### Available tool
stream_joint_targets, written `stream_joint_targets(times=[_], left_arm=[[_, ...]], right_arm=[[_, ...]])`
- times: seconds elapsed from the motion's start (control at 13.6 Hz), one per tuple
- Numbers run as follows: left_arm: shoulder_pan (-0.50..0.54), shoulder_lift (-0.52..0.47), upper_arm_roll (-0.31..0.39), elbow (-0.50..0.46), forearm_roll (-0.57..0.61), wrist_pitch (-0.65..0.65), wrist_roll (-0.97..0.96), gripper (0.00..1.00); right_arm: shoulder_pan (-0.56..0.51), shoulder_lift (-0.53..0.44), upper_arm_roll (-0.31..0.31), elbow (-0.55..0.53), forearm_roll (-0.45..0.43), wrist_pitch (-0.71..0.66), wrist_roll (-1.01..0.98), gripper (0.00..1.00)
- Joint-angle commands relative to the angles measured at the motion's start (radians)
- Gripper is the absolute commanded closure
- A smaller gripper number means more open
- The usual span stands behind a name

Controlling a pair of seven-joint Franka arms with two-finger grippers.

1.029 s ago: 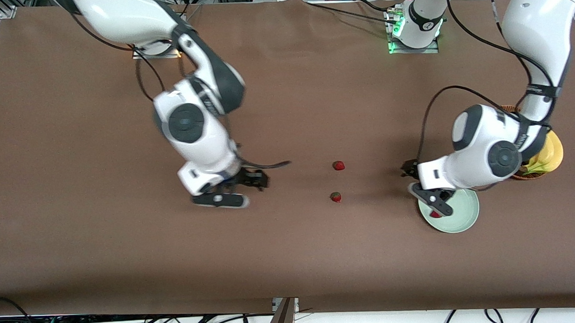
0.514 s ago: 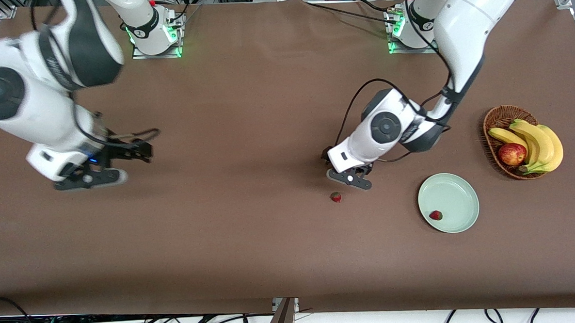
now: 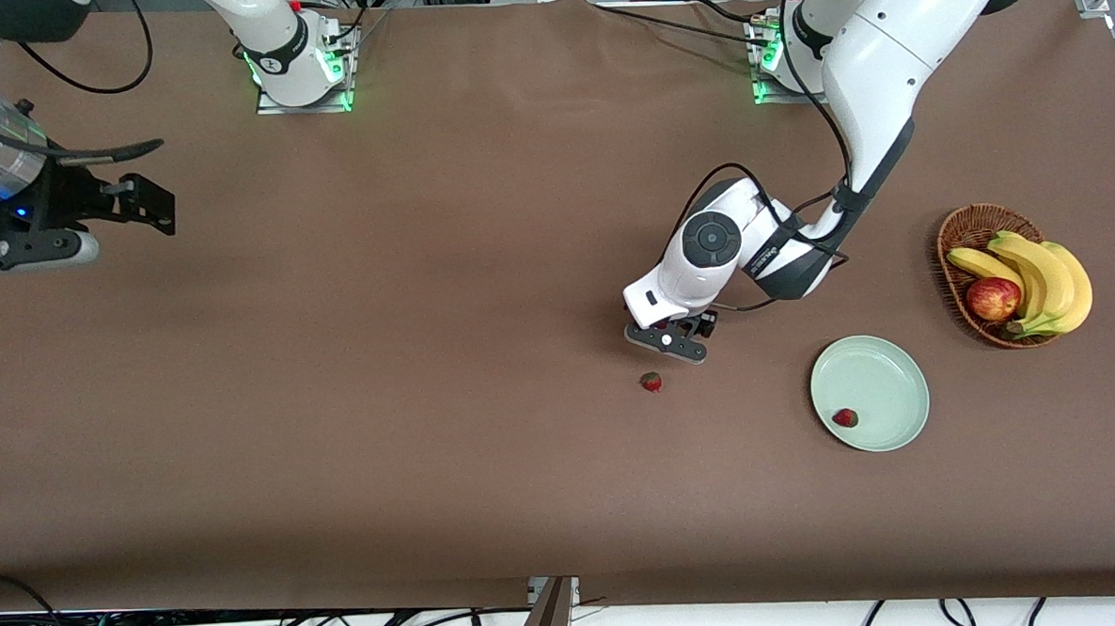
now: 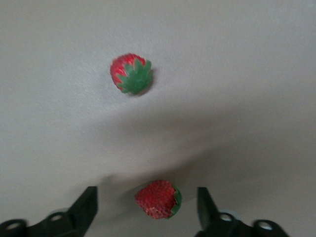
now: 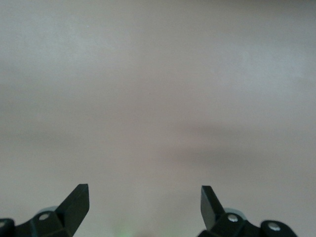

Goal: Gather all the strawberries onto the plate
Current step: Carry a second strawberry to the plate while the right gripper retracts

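Observation:
The mint-green plate [image 3: 885,383] lies toward the left arm's end of the table and holds one strawberry [image 3: 843,418]. A second strawberry [image 3: 652,381] lies on the bare table. My left gripper [image 3: 667,338] is low over the table, just farther from the front camera than that berry. In the left wrist view it [image 4: 146,191] is open with a third strawberry [image 4: 158,199] between its fingers, not gripped; the second strawberry [image 4: 131,74] lies apart from it. My right gripper [image 3: 28,250] is open and empty [image 5: 144,188] over bare table at the right arm's end.
A brown wicker basket [image 3: 954,239] with bananas [image 3: 1045,278] and a red-yellow apple [image 3: 993,299] stands at the left arm's end of the table, farther from the front camera than the plate. The brown table cover runs to the front edge.
My left gripper moved from over the plate, leaving a strawberry there, to the berries mid-table and came down around one. My right arm swung away to its own end of the table.

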Motion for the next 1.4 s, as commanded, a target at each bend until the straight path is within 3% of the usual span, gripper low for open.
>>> stream_joint_targets(times=[0.0, 0.22, 0.29, 0.51, 0.81, 1.18, 1.25, 1.32], left_arm=[[-0.013, 0.011, 0.012, -0.003, 0.044, 0.009, -0.014, 0.50], [-0.011, 0.005, 0.011, -0.001, 0.047, -0.002, -0.009, 0.85], [0.002, -0.001, 0.011, 0.003, 0.047, -0.012, -0.002, 0.92], [0.080, -0.078, 0.004, 0.022, 0.039, -0.124, 0.127, 0.91], [0.240, -0.113, 0.009, 0.022, 0.044, -0.213, 0.545, 0.91], [0.426, -0.086, 0.018, 0.025, 0.083, -0.155, 0.807, 0.87], [0.435, -0.078, 0.018, 0.034, 0.090, -0.154, 0.824, 0.80], [0.438, -0.072, 0.017, 0.042, 0.088, -0.154, 0.828, 0.61]], right_arm=[[-0.002, -0.037, -0.092, -0.013, 0.016, -0.017, -0.020, 0.00], [-0.004, -0.037, -0.105, -0.012, 0.019, -0.017, -0.020, 0.00], [-0.004, -0.037, -0.105, -0.013, 0.020, -0.023, -0.022, 0.00], [-0.004, -0.029, -0.101, -0.003, 0.020, -0.048, -0.011, 0.00], [-0.004, -0.029, -0.105, -0.004, 0.058, -0.053, 0.025, 0.00], [-0.004, -0.028, -0.098, -0.003, 0.059, -0.068, 0.032, 0.00], [-0.004, -0.026, -0.098, -0.003, 0.065, -0.068, 0.036, 0.00], [-0.002, -0.023, -0.098, -0.003, 0.078, -0.068, 0.045, 0.00]])
